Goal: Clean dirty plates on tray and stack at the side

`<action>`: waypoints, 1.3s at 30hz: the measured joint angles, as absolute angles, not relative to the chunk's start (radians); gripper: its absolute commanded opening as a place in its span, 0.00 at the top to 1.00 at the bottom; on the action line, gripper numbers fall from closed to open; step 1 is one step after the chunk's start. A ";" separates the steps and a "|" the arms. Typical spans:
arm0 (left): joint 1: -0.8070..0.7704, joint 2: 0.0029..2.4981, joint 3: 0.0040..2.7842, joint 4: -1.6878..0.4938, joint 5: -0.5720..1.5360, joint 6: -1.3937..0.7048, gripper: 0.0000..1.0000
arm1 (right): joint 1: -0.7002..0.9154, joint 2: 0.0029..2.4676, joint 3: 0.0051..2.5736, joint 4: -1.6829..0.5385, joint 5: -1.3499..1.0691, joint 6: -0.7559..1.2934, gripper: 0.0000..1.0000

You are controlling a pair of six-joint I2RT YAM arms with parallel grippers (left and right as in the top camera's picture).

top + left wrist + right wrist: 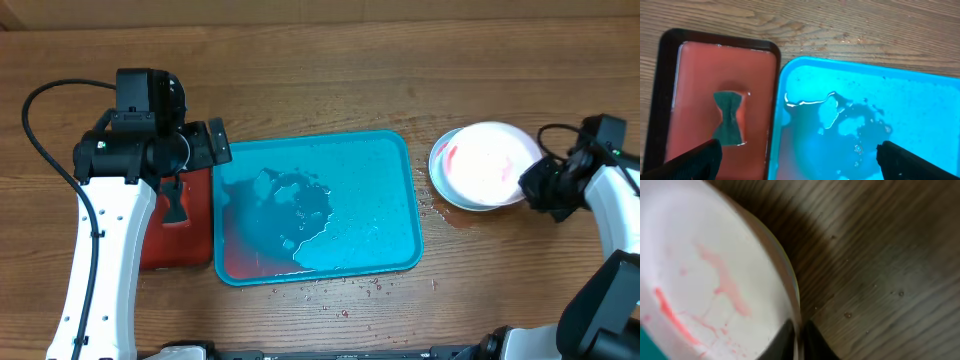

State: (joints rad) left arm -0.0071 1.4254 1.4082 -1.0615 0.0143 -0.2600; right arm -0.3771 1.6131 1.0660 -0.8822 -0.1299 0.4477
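A white plate [487, 160] with pale red smears is held over another plate on the table, right of the turquoise tray [400, 205]. My right gripper [532, 182] is shut on the white plate's right rim [792, 295], one finger inside and one outside. The tray holds only pooled water, with a reddish tint at its lower left. My left gripper [797, 157] is open and empty, hanging over the border between the red tray [695, 75] and the turquoise tray [865, 110]. A dark green sponge [730, 116] lies in the red tray.
The small dark-rimmed red tray [175, 245] sits against the turquoise tray's left side, partly under my left arm. Water drops and red specks lie on the wood [445, 215] between tray and plates and along the tray's front edge.
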 measured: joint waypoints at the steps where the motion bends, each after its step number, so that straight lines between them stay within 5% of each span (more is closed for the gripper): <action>1: -0.007 1.425 1.408 -1.065 0.003 -0.260 0.00 | -0.371 1.613 1.052 -0.870 -0.130 0.447 0.67; 3: -0.007 1.425 1.409 -1.086 -0.040 -0.260 0.00 | -0.356 1.614 1.034 -0.868 -0.134 0.448 0.60; 11: -0.003 1.416 1.523 -1.196 -0.161 -0.260 0.00 | -0.269 1.615 1.036 -0.875 -0.189 0.402 0.59; 17: 0.034 1.373 1.611 -1.265 -0.187 -0.260 0.00 | -0.160 1.610 1.185 -1.102 -0.207 0.366 0.57; 18: 0.038 1.367 1.613 -1.278 -0.192 -0.260 0.00 | -0.144 1.600 1.229 -1.143 -0.205 0.362 0.54; 19: 0.039 1.363 1.613 -1.285 -0.194 -0.260 0.00 | -0.127 1.584 1.272 -1.180 -0.201 0.353 0.38; 20: 0.039 1.363 1.613 -1.289 -0.196 -0.260 0.00 | -0.108 1.560 1.326 -1.227 -0.196 0.344 0.00; 30: 0.039 1.364 1.613 -1.291 -0.196 -0.260 0.00 | 0.031 1.190 1.778 -1.562 -0.238 0.289 0.00; 39: 0.039 1.364 1.613 -1.291 -0.197 -0.260 0.00 | 0.035 0.943 1.832 -1.600 -0.392 0.284 0.00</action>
State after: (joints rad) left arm 0.0395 1.3643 1.6131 -1.2907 -0.1967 -0.2604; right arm 0.0345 0.9428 1.8324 -1.5997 -0.3923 0.2844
